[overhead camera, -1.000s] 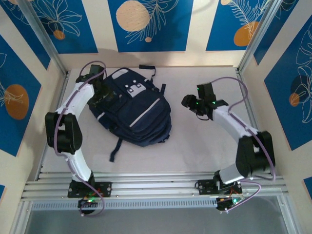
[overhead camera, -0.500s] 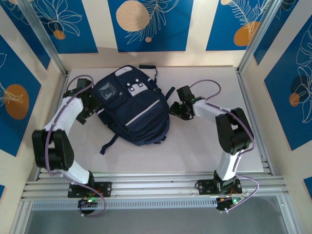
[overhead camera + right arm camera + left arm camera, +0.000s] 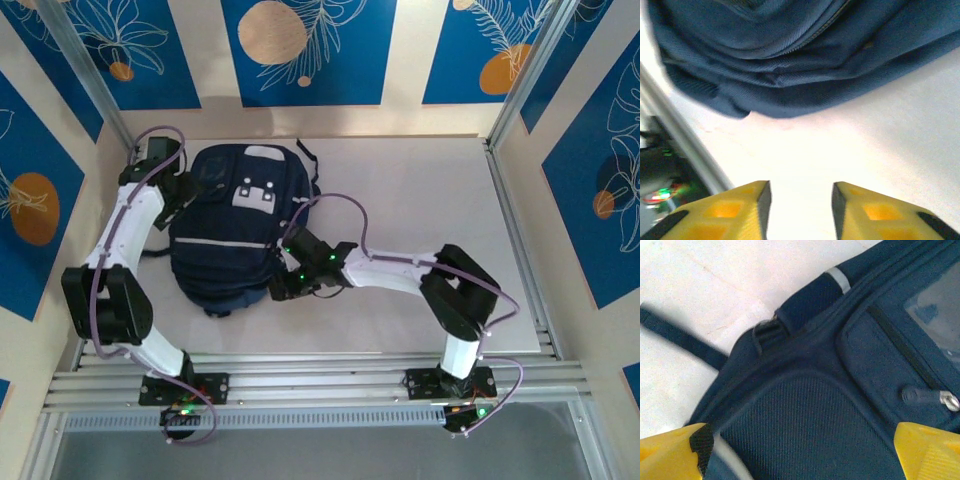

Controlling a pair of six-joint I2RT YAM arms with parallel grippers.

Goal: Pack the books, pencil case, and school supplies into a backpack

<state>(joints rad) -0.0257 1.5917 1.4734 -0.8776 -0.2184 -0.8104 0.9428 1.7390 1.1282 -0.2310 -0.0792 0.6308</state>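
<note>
The navy backpack (image 3: 235, 240) lies front pocket up on the left half of the table, its white patch (image 3: 255, 195) facing up. My left gripper (image 3: 190, 195) is at its far left side. In the left wrist view that gripper (image 3: 800, 455) stands wide open over the backpack's (image 3: 805, 420) mesh side pocket, one yellow finger at each lower corner. My right gripper (image 3: 283, 285) is low at the bag's near right corner. It (image 3: 801, 200) is open over bare table, with the backpack's (image 3: 790, 60) bottom edge just ahead. The books, pencil case and school supplies are out of view.
A dark strap (image 3: 680, 337) trails from the bag onto the white table, and a zipper pull (image 3: 930, 397) lies on its front. The metal frame rail (image 3: 320, 385) runs along the near edge, and patterned walls (image 3: 50, 200) close the sides. The table's right half (image 3: 430, 190) is bare.
The backpack has turned and slid left and nearer. My right arm swept from the table's right side to the bag's near right corner, its jaws narrowing. The left gripper stayed against the bag's far left.
</note>
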